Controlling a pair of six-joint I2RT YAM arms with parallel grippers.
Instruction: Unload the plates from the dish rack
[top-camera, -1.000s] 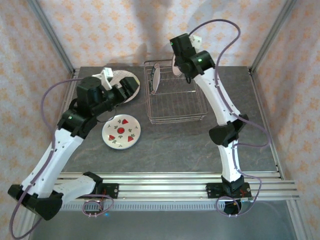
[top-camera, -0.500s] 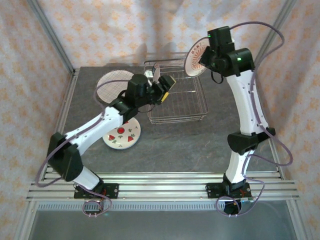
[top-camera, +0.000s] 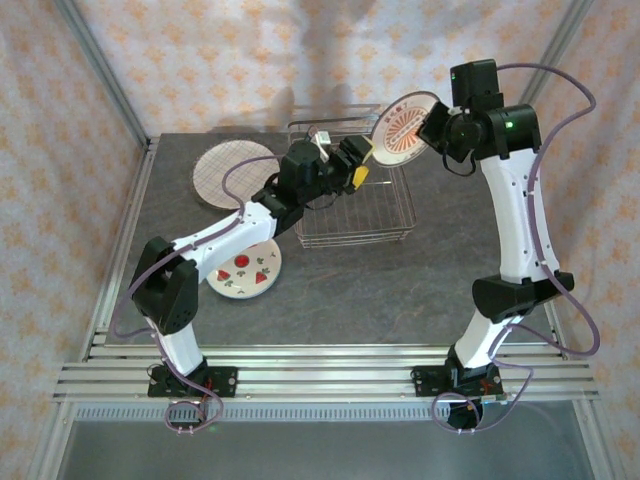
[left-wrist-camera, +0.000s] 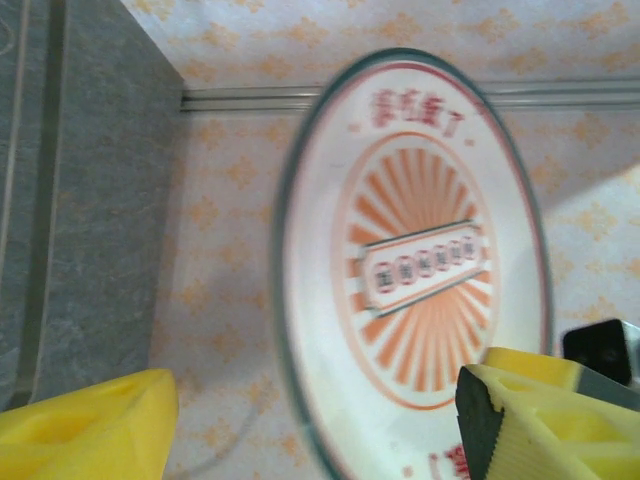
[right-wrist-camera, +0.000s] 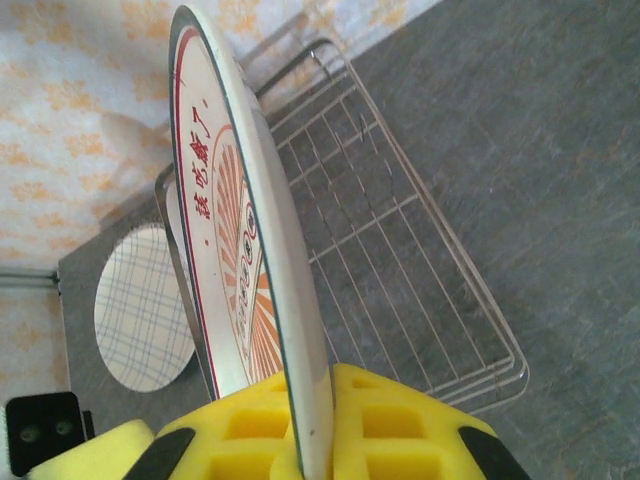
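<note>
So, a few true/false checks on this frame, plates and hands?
1. The right hand is shut on the sunburst plate. True.
2. The left hand grips that plate too. False: its fingers stand open.
3. The strawberry plate lies flat on the table. True.
4. The grid plate stands in the rack. False: it lies flat on the table, left of the rack.

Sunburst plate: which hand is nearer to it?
Right. The right hand clamps the sunburst plate by its rim above the dish rack; the left hand, open, is close beside it.
</note>
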